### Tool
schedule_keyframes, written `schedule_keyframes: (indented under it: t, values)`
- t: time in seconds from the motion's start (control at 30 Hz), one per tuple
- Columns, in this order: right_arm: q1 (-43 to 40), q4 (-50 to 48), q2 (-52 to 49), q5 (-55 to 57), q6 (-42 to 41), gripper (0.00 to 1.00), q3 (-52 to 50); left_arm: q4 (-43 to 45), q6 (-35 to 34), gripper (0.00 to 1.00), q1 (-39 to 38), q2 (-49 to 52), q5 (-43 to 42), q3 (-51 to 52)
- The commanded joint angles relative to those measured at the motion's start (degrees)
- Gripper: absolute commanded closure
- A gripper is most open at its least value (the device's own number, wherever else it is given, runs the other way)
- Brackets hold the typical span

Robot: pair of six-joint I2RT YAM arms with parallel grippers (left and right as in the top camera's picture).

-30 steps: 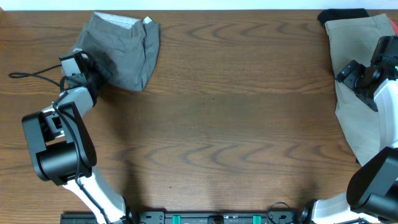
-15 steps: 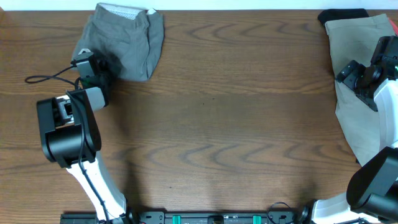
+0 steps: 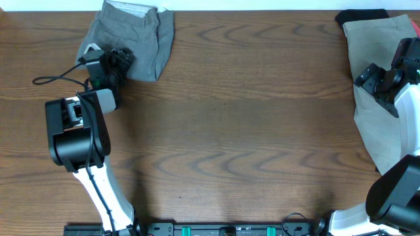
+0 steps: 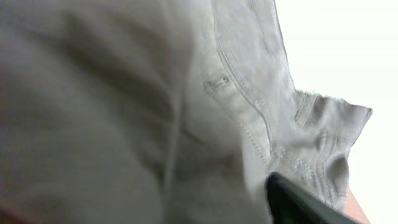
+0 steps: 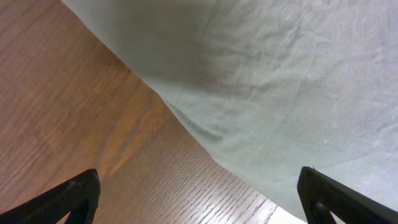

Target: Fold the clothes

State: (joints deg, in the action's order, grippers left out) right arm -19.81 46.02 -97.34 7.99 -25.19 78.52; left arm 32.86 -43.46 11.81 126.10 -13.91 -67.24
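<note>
A pair of mid-grey cotton shorts [image 3: 138, 39] lies in a loosely folded bundle at the far left corner of the brown wood-grain table [image 3: 249, 131], with its pale speckled waistband lining [image 3: 131, 9] showing along the far edge. The left gripper [image 3: 120, 61] sits at the near edge of this bundle, touching the cloth or just above it; from overhead I cannot tell which. In the left wrist view, grey fabric with stitched seams fills nearly everything and only one dark fingertip [image 4: 292, 202] shows at the lower right, so I cannot tell whether the jaws stand wide or pinch cloth. A thin black cable [image 3: 52, 80] loops from the left arm across the table. On the right side a paler beige-grey pair of shorts [image 3: 371, 124] lies spread flat, with a black piece of cloth [image 3: 359, 14] just beyond it at the far edge. The right gripper [image 5: 200, 198] hangs over the beige pair's left edge, its jaws wide apart with nothing between them — below is only the cloth's edge and bare wood.
</note>
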Motion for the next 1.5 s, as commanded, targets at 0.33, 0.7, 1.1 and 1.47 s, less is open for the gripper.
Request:
schedule_keyframes:
  t: [0.33, 0.7, 1.1, 1.47]
  values:
    - [-0.26, 0.02, 0.92, 0.81, 0.39, 0.01, 0.09, -21.97, -0.66, 0.03, 0.11, -9.81, 1.57, 1.46]
    - [-0.26, 0.02, 0.9, 0.79, 0.39, 0.01, 0.09, -39.52, 0.13, 0.74, -0.42, -17.22, 1.29, 1.46]
    - [-0.26, 0.02, 0.9, 0.81, 0.39, 0.01, 0.09, -29.92, 10.91, 0.94, -4.87, -16.83, 1.57, 1.49]
    - [-0.26, 0.02, 0.92, 0.81, 0.39, 0.01, 0.09, -26.45, 10.84, 0.94, -8.33, -10.36, 9.44, 1.49]
